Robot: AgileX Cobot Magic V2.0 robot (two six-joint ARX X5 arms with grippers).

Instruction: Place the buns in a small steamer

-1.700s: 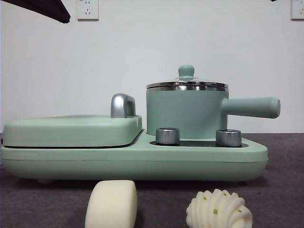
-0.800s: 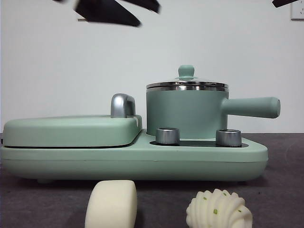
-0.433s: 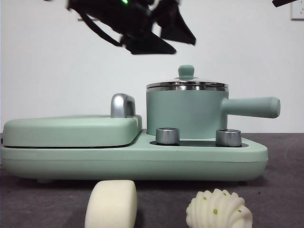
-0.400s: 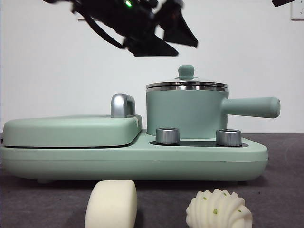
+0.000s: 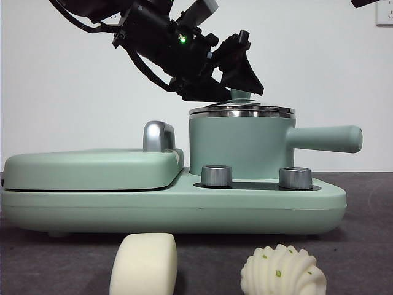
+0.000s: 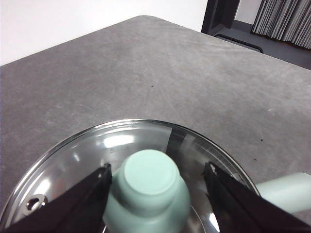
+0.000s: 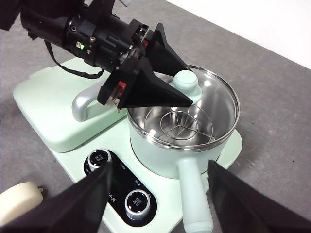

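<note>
The small steamer [image 5: 239, 144] is a mint-green pot with a glass lid [image 6: 73, 155], standing on the right half of a green cooker base [image 5: 172, 206]. My left gripper [image 5: 232, 92] has come down from the upper left and is open. Its jaws straddle the lid's green knob [image 6: 148, 187], one jaw close against it and the other a little apart. The right wrist view shows the same gripper [image 7: 160, 85] at the knob [image 7: 187, 80]. In front of the cooker lie the buns, a smooth one [image 5: 144, 264] and a swirl one with green flecks [image 5: 282, 270]. My right gripper [image 7: 160, 167] hangs open, high above the cooker.
The flat green griddle section [image 5: 92, 169] with a silver handle [image 5: 158, 136] takes up the cooker's left half. Two steel dials [image 5: 217, 176] [image 5: 295, 178] sit in front of the pot. The pot's long side handle [image 5: 325, 138] sticks out to the right.
My left arm has come down from the top left corner and moved right, so its open jaws now sit around the lid knob. The buns and the steamer have not moved.
</note>
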